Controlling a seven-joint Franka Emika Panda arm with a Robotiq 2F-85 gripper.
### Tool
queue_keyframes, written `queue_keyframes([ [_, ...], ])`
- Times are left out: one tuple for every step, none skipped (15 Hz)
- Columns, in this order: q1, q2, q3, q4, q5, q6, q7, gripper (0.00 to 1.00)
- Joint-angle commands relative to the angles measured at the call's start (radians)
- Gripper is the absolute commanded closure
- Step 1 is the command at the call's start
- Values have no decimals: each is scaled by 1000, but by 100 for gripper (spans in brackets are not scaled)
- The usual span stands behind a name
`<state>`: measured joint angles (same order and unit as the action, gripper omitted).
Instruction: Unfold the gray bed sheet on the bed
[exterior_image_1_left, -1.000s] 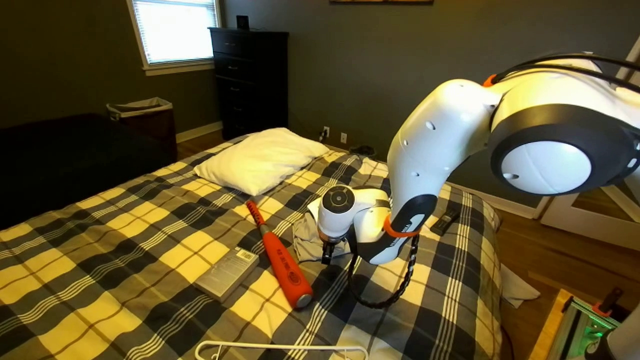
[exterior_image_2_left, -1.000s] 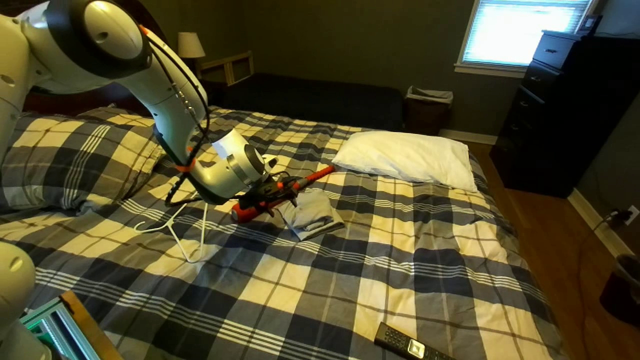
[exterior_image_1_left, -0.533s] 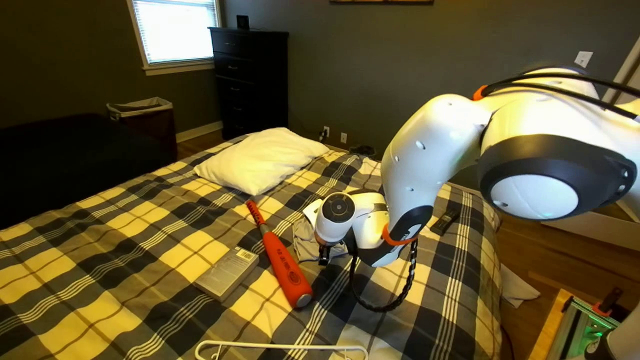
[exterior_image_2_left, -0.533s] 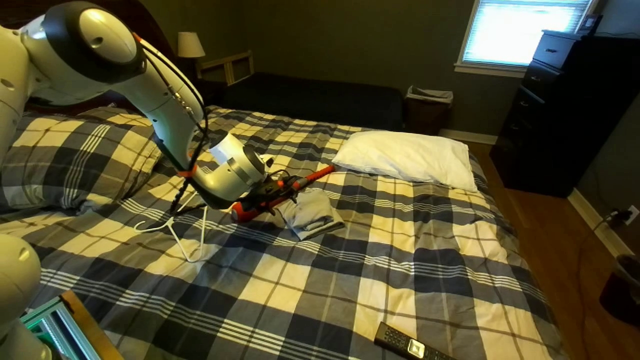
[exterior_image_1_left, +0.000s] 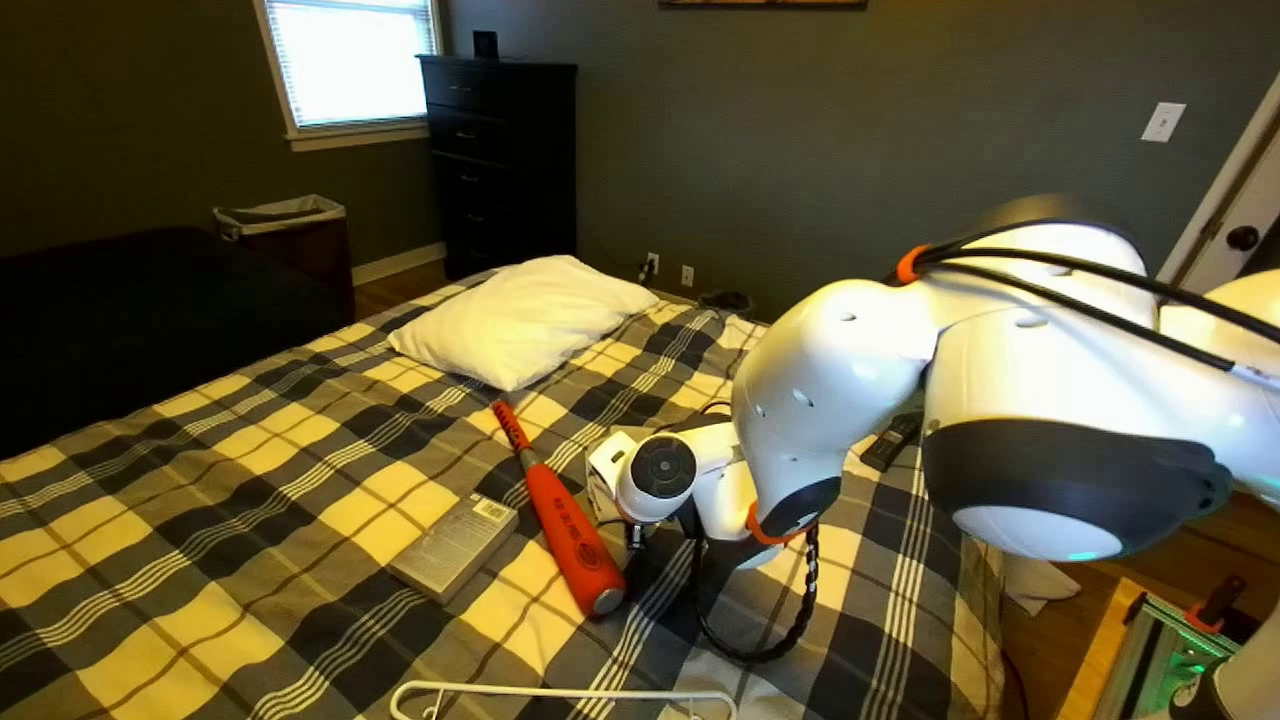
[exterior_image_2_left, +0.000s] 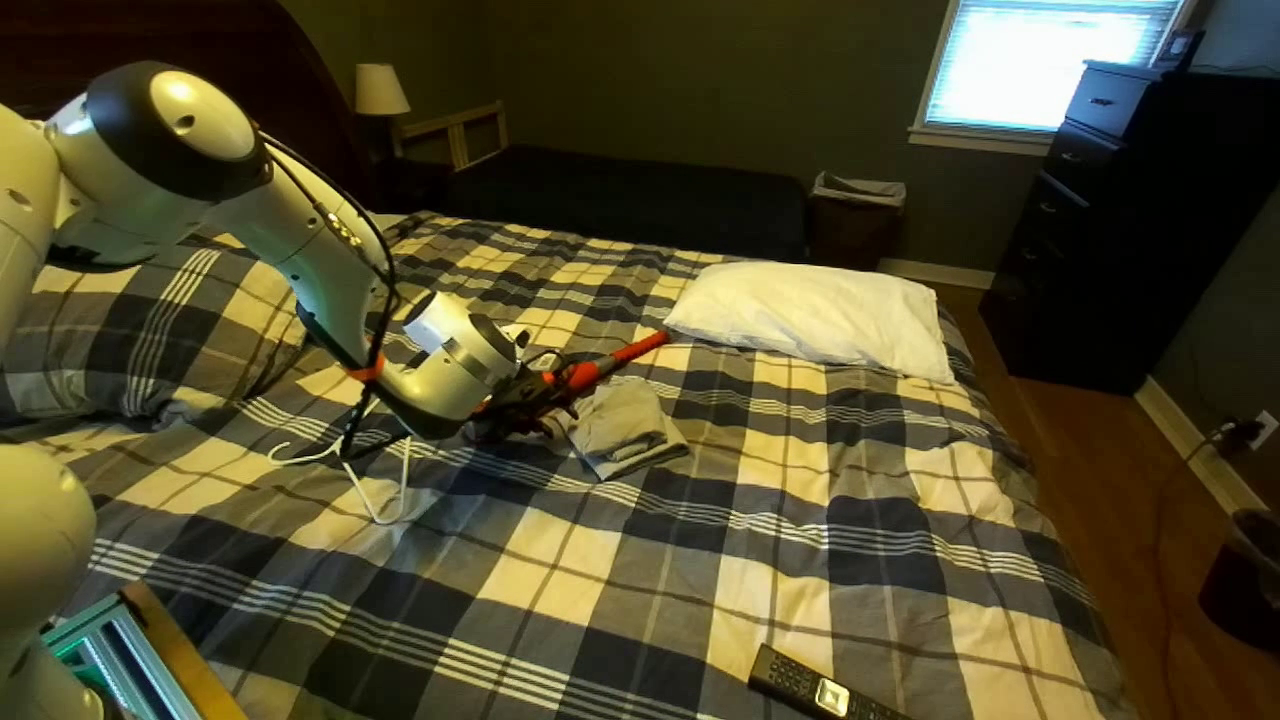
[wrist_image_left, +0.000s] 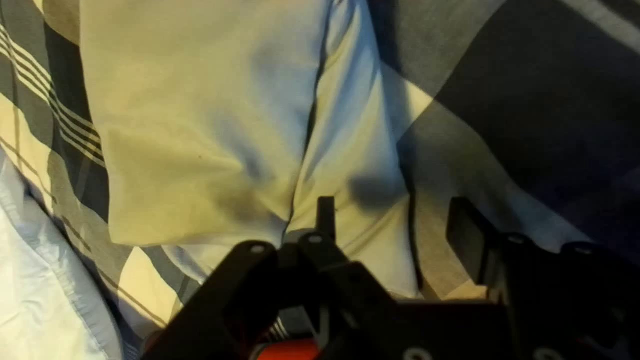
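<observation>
The gray bed sheet (exterior_image_2_left: 622, 428) lies as a folded, wrinkled bundle on the plaid bed (exterior_image_2_left: 800, 560). In the wrist view the sheet (wrist_image_left: 200, 115) fills the upper middle, with a fold line running down it and its side edge passing between my fingers. My gripper (wrist_image_left: 392, 225) is open there, one finger over the cloth and the opposite one beyond its edge, above the plaid. Whether the fingertips touch anything I cannot tell. In an exterior view my gripper (exterior_image_1_left: 636, 537) is low at the sheet's near side, and the wrist hides most of the cloth.
A red bat (exterior_image_1_left: 572, 540) lies right beside the sheet, with a flat gray box (exterior_image_1_left: 455, 545) past it. A white pillow (exterior_image_2_left: 815, 315) rests farther along the bed. A white hanger (exterior_image_2_left: 340, 450) sits under the arm, and a remote (exterior_image_2_left: 830, 692) lies near the edge.
The arm has come down over the last second, and my gripper is lower, shifted slightly toward the bat's thick end. The sheet looks the same in the exterior view where it shows.
</observation>
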<state>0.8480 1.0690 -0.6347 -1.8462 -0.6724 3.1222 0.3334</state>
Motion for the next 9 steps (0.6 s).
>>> queue_keyframes([
  [68,98,-79,41,119,51,-26,38],
  [77,113,-85,44,159,53,-44,37],
  [81,125,-86,48,196,50,-68,36],
  [81,135,-79,48,230,46,-94,32],
  [76,143,-70,52,257,42,-118,29],
  [76,152,-65,55,281,38,-139,25],
  [75,163,-63,58,302,39,-153,27],
  [74,172,-64,64,320,38,-167,24],
  [71,184,-66,75,339,37,-175,35],
])
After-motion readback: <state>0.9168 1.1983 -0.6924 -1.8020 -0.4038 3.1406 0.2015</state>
